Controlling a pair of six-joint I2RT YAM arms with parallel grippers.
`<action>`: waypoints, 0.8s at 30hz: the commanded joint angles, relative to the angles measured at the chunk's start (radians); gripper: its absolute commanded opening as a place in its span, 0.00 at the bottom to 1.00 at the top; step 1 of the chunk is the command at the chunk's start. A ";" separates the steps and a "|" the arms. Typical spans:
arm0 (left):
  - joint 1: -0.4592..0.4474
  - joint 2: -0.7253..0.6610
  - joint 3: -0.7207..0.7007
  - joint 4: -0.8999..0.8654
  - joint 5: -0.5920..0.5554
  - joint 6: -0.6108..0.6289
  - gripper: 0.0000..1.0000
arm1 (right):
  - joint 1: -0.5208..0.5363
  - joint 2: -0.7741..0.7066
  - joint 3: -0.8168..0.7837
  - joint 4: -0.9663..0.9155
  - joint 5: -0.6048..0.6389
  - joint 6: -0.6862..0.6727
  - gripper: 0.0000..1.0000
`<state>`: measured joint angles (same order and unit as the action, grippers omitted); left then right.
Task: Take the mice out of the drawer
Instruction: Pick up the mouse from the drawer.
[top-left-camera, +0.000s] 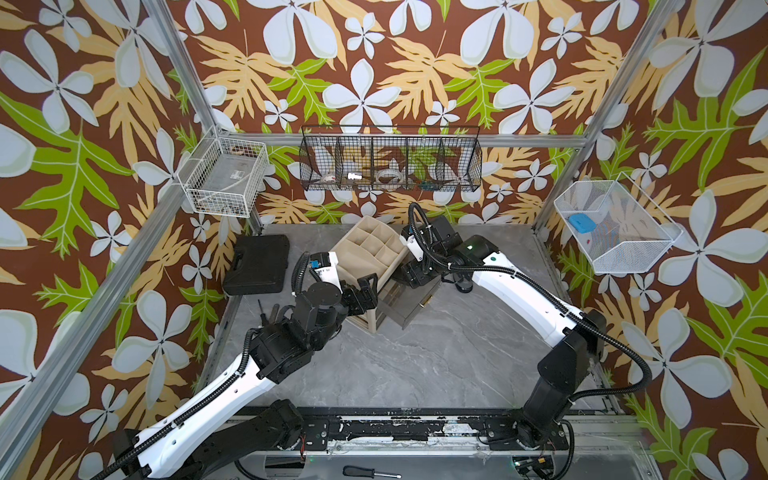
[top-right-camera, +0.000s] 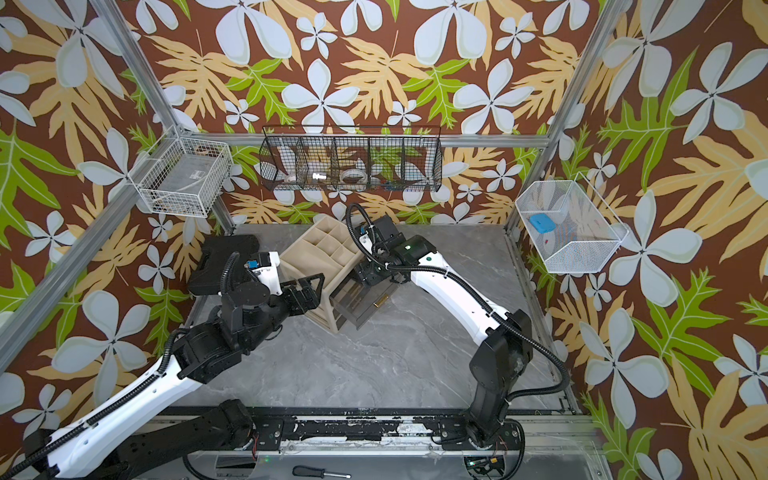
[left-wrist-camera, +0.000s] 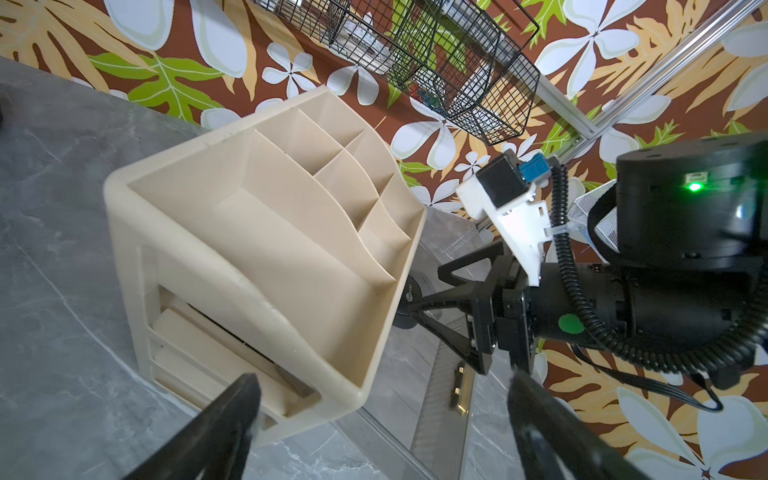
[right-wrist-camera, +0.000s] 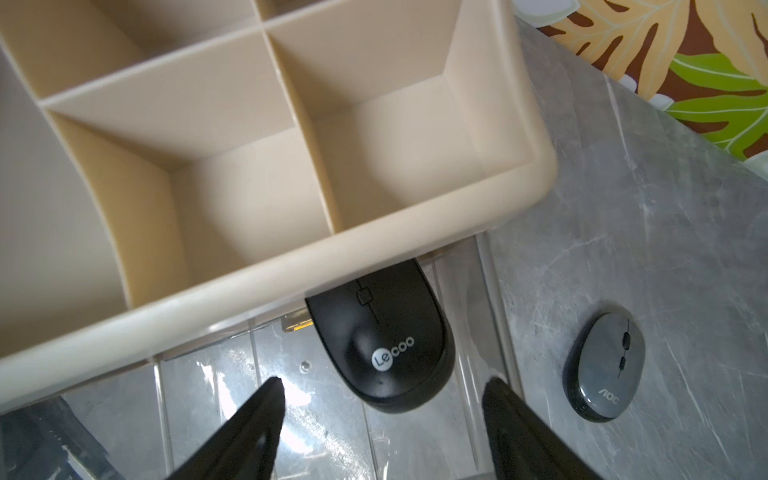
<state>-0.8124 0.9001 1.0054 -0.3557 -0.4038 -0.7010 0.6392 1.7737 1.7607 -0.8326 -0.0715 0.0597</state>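
Observation:
A beige organizer (top-left-camera: 370, 245) stands at the back of the table with its clear drawer (top-left-camera: 409, 305) pulled out. In the right wrist view a black mouse (right-wrist-camera: 386, 345) with a round pale logo lies in the drawer (right-wrist-camera: 232, 374), half under the organizer's rim (right-wrist-camera: 249, 291). My right gripper (right-wrist-camera: 385, 384) hangs just above the drawer behind that mouse, open, fingers apart on either side and touching nothing. A dark grey mouse (right-wrist-camera: 604, 365) rests on the table beside the drawer. My left gripper (left-wrist-camera: 384, 376) is open and empty by the organizer's (left-wrist-camera: 257, 232) front corner.
A large black case (top-left-camera: 257, 264) lies at the back left of the table. A screwdriver (top-left-camera: 370, 471) lies on the front rail. A white wire basket (top-left-camera: 224, 176), a black wire basket (top-left-camera: 390, 160) and a white mesh basket (top-left-camera: 615, 226) hang on the walls.

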 joint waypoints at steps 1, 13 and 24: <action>0.002 0.006 0.000 0.005 -0.027 0.001 0.95 | 0.000 0.017 0.018 -0.007 0.011 -0.036 0.78; 0.005 0.031 0.013 -0.003 -0.047 0.009 0.96 | -0.001 0.110 0.096 -0.035 0.000 -0.079 0.81; 0.030 0.037 0.021 -0.004 -0.022 0.014 0.96 | 0.001 0.074 0.041 -0.053 -0.099 -0.068 0.80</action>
<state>-0.7879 0.9367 1.0172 -0.3683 -0.4282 -0.6979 0.6392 1.8702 1.8198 -0.8680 -0.1318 -0.0101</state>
